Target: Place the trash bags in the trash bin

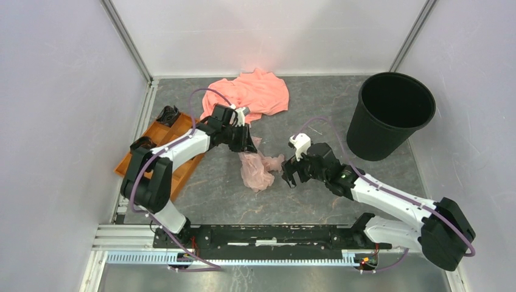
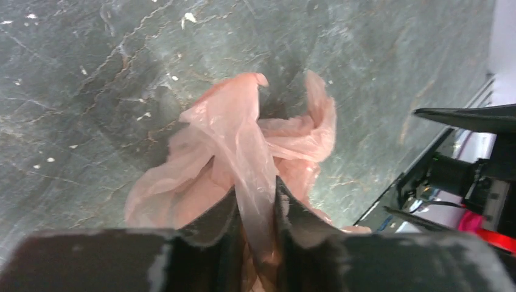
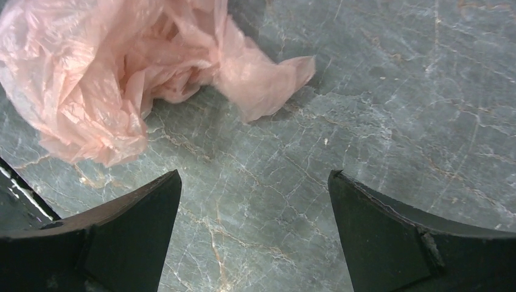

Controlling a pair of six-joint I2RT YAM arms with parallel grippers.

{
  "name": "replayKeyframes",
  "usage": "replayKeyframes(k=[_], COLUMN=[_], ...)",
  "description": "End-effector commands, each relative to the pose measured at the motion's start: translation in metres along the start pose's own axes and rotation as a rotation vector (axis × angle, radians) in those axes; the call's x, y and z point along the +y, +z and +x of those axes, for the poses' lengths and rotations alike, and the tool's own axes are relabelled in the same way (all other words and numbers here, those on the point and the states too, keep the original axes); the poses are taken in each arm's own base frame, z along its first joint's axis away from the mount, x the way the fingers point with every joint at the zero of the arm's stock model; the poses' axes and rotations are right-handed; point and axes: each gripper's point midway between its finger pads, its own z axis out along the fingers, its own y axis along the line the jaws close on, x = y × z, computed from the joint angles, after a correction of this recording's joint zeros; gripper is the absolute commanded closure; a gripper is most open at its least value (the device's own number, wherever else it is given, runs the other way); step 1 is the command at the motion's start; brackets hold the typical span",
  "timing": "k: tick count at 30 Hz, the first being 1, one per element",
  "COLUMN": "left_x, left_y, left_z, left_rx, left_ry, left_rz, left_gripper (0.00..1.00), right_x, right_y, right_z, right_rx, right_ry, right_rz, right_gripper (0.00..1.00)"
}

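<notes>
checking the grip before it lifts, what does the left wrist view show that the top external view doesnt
Only the left wrist view: the left gripper pinched on a fold of the trash bag, with the film running up between its jaws.
Only the top external view: the trash bin standing at the far right, the salmon cloth at the back, and the orange tray on the left.
Both: the crumpled trash bag lying on the grey table.

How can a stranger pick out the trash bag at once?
From the black bin at far right, look left to the middle. The bag lies crumpled there, pinched by the left gripper. Unlike the opaque orange cloth behind it, it is thin, glossy, translucent pink.
</notes>
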Motion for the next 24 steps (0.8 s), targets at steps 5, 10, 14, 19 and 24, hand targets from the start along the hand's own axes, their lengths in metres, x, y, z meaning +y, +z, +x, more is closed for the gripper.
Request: replayKeyframes(k=[5, 10, 14, 19, 24], left_x=[-0.075, -0.121, -0.147, -0.175, -0.195], left_y=[-0.049, -0.084, -0.107, -0.133, -0.156], left_z=[-0.041, -0.042, -0.036, -0.024, -0.010], left_rx=[-0.193, -0.284, -0.326, -0.363, -0.408], left_ry=[0.173, 0.295, 0.378, 0.464, 0.552], left_rz=[0.273, 0.484, 0.594, 0.725, 0.817], left_gripper=[0.98, 0.98, 0.98, 0.98, 0.98], right_x=[0.023, 0.029, 0.026, 0.038, 0.041], right_y=[0.012, -0.004, -0.025, -0.037, -0.034], right_z=[-0.013, -0.038, -0.059, -0.069, -0.069], right_rx=[-0.091, -0.233, -0.359, -0.441, -0.457], right_ry=[-0.063, -0.083, -0.101, -0.097, -0.073], right_rz=[-0.115, -0.140, -0.125, -0.192, -0.208], right_gripper=[0.04, 0.04, 0.03, 0.02, 0.02])
